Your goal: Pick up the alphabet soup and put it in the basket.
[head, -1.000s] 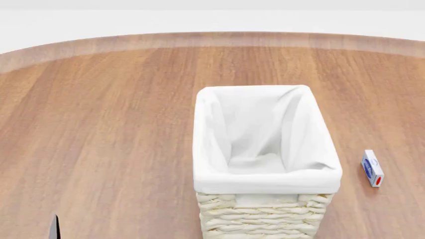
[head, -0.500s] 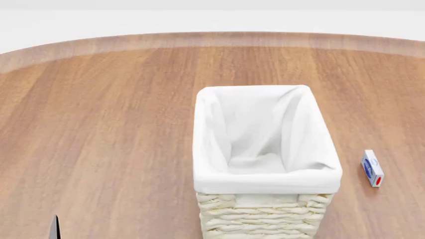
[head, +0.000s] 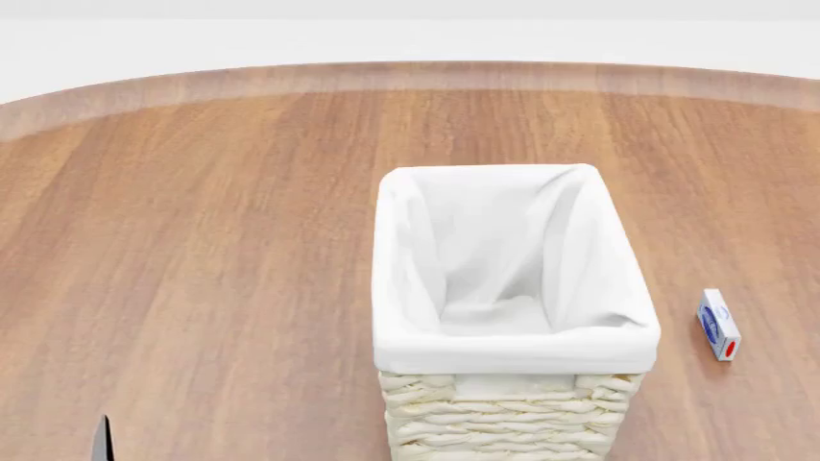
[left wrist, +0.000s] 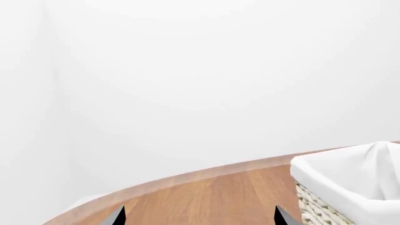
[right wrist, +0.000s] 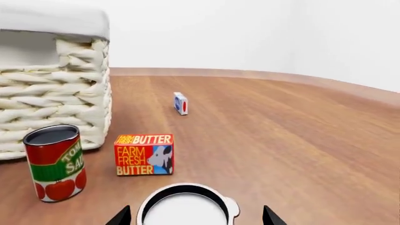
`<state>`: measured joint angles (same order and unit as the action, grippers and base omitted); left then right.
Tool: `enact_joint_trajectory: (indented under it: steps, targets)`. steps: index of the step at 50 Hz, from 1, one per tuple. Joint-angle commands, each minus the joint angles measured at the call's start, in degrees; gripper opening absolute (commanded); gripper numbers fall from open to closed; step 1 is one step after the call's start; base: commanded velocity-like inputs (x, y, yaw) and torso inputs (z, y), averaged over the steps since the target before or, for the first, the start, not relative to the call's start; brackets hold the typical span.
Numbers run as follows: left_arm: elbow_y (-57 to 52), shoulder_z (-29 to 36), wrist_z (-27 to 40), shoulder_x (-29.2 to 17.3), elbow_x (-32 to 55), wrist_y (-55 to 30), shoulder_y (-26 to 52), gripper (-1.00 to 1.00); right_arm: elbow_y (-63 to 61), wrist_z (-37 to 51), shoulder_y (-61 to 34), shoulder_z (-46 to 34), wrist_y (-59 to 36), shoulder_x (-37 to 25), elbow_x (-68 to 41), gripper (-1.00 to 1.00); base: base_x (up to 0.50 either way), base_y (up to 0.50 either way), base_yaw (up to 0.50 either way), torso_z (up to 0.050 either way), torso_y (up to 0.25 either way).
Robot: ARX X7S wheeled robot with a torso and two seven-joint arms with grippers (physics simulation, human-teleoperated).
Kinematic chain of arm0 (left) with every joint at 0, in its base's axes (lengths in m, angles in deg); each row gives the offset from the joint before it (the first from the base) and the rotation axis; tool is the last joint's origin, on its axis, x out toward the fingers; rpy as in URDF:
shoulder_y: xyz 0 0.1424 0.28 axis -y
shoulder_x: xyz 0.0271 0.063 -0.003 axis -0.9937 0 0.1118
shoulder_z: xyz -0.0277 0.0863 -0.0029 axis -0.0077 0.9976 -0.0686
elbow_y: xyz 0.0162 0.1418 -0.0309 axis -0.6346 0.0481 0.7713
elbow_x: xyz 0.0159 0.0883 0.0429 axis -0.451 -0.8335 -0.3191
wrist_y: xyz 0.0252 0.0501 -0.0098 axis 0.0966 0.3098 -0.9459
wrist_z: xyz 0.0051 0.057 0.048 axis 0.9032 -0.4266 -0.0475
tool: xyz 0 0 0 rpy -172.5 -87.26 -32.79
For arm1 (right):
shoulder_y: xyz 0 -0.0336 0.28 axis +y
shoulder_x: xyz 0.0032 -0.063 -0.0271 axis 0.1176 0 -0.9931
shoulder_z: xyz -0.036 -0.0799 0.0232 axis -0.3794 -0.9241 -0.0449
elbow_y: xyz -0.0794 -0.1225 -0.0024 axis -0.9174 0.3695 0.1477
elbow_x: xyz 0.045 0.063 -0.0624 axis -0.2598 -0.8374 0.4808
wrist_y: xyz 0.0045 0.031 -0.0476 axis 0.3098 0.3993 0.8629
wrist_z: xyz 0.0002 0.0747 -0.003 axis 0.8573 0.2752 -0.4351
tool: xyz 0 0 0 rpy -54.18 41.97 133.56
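Observation:
The basket (head: 513,357) is cream wicker with a white liner and stands in the middle of the table; it also shows in the left wrist view (left wrist: 350,187) and the right wrist view (right wrist: 53,110). In the right wrist view a white mug with a dark rim sits low between the spread fingertips of my right gripper (right wrist: 196,217). The jaws stand apart on either side of it, not touching. My left gripper (left wrist: 200,216) is open and empty over bare wood beside the basket. Only one left fingertip (head: 106,437) shows in the head view.
A red-and-green tomato can (right wrist: 56,161) with a grey top stands by the basket's wall. A butter box (right wrist: 144,153) stands beside it. A small white-and-blue box (right wrist: 181,103) lies farther off, to the right of the basket in the head view (head: 719,325). The round wooden table's edge (head: 410,77) curves at the back.

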<state>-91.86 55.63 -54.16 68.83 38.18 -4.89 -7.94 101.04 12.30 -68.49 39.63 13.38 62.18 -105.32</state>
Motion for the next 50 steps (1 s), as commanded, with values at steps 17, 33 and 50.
enact_joint_trajectory:
  steps: [17,33,50]
  targets:
    - [-0.05,0.4,0.94,-0.77,0.49,0.05,0.02,1.0,17.93,-2.56,-10.64,2.6,5.04,-1.01,3.54,1.0,0.0,0.0,0.0,0.0,0.0]
    - [-0.29,0.48,1.45,-1.24,0.76,-0.01,-0.08,1.0,21.09,-10.17,-13.94,17.28,5.06,1.37,12.11,-1.0,0.0,0.0,0.0,0.0,0.0]
    - [-0.01,0.72,1.78,-1.57,1.2,-0.16,0.2,1.0,-56.1,8.21,3.94,2.52,-33.15,2.62,-1.35,-1.0,0.0,0.0,0.0,0.0,0.0]
